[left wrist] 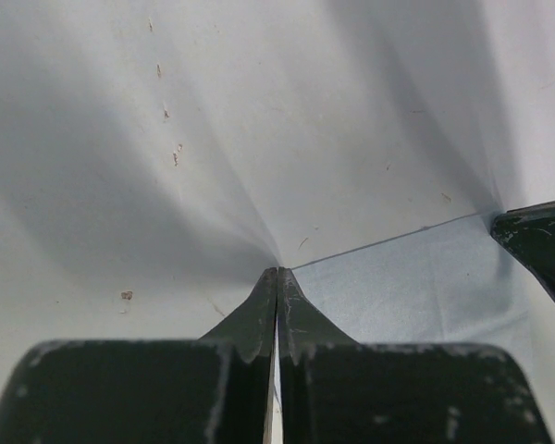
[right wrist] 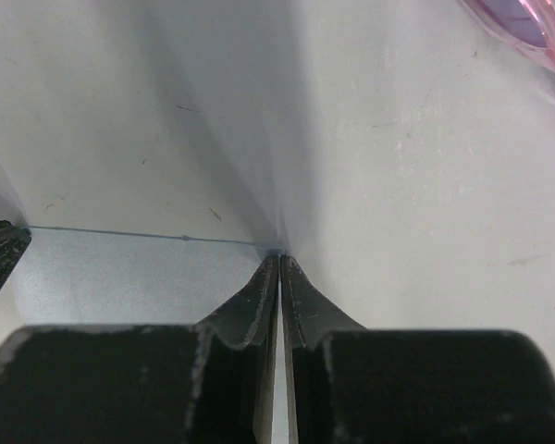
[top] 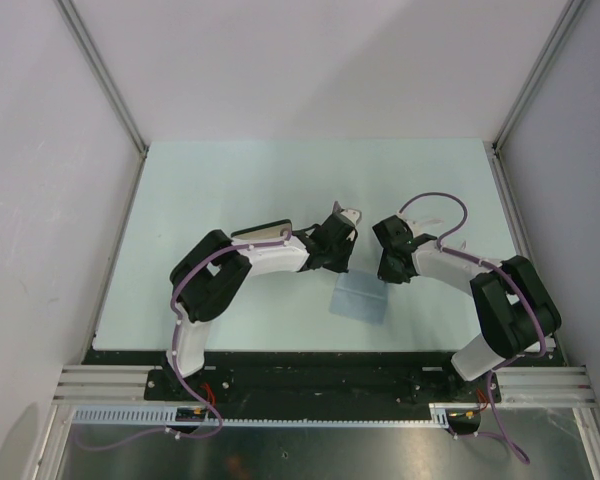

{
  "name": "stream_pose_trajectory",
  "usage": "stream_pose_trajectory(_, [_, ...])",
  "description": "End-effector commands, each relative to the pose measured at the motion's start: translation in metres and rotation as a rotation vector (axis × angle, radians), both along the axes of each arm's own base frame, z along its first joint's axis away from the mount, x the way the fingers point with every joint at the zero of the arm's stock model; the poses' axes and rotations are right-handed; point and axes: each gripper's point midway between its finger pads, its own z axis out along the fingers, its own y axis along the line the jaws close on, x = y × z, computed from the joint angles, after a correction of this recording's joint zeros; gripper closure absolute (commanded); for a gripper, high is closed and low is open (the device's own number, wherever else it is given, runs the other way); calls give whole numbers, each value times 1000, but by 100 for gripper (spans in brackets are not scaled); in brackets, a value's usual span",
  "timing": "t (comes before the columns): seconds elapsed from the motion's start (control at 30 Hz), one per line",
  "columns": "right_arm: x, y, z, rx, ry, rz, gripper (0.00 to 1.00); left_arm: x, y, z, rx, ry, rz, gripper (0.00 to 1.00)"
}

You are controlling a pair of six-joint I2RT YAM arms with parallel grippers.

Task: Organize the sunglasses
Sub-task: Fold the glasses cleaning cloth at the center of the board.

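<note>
A light blue cloth lies flat on the table between my two grippers. My left gripper is shut, its tips on the cloth's far left corner. My right gripper is shut, its tips on the cloth's far right corner. The sunglasses show as a pink-purple frame and lens at the top right edge of the right wrist view, on the table beyond my right gripper. In the top view they are partly hidden by the right arm.
A dark oblong shape, perhaps the black case, lies behind the left forearm, partly hidden. The right gripper's finger shows at the right edge of the left wrist view. White walls enclose the table on three sides.
</note>
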Motion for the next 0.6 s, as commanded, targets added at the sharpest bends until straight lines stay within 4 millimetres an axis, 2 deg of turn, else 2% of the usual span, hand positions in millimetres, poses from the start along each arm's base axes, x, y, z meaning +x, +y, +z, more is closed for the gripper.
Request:
stream_pose_trajectory(0.0, [5, 10, 6, 27, -19, 1, 92, -47, 51, -61, 235, 166, -39, 100])
stream_pose_trajectory(0.4, [2, 15, 36, 53, -89, 6, 97, -43, 43, -36, 184, 134, -49, 100])
stream_pose_trajectory(0.57, [-5, 14, 37, 35, -80, 8, 97, -45, 45, -31, 176, 129, -50, 100])
